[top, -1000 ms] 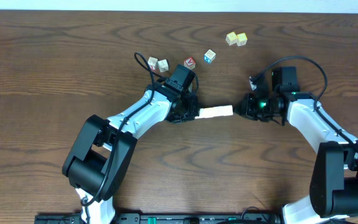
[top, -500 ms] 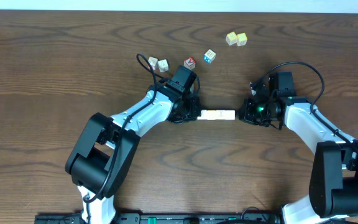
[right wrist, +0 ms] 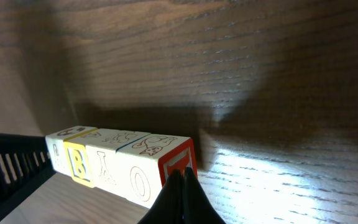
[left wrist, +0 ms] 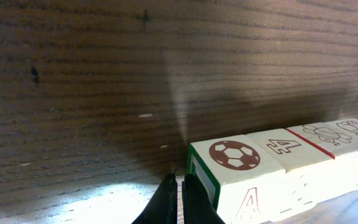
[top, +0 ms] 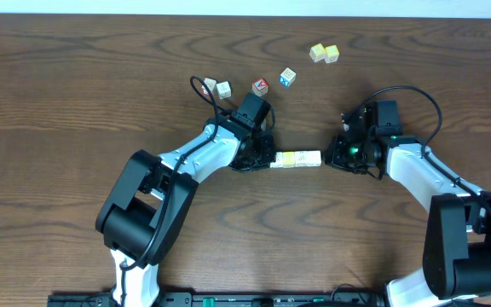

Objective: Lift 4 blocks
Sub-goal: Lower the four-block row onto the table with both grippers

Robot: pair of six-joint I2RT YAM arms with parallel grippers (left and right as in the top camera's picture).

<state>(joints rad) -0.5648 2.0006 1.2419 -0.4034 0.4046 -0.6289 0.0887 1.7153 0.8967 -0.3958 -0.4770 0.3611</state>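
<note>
Pressing in from both ends, the left pincer and the right pincer have the four blocks squeezed in a row between them. Each pincer has its two fingers shut tight together with nothing between them. The closed tips push flat on the end face of the block nearest to them.

The blocks are small wooden cubes, all the same size, lined up end to end like a little stick. From above, three look whitish and one looks yellow. The yellow one sits second from the left pincer. The wood is pale and smooth, with straight edges and square faces. I cannot tell if the row is touching the table or is just off it.

In the left wrist view, the block touching the left pincer has a dark red soccer ball on top and a green frame on its end face. Part of a red "A" shows on its side. The next block has a "4" on top, and the ones after it have small line drawings.

In the right wrist view, the block touching the right pincer has a red frame on its end and an "O" on its side. Farther along, one block shows a "B" in a yellow frame.

The table is dark brown wood with wavy grain. Beyond both pincers, well apart from the row, sit a red cube, a blue cube and a pale yellow pair.
</note>
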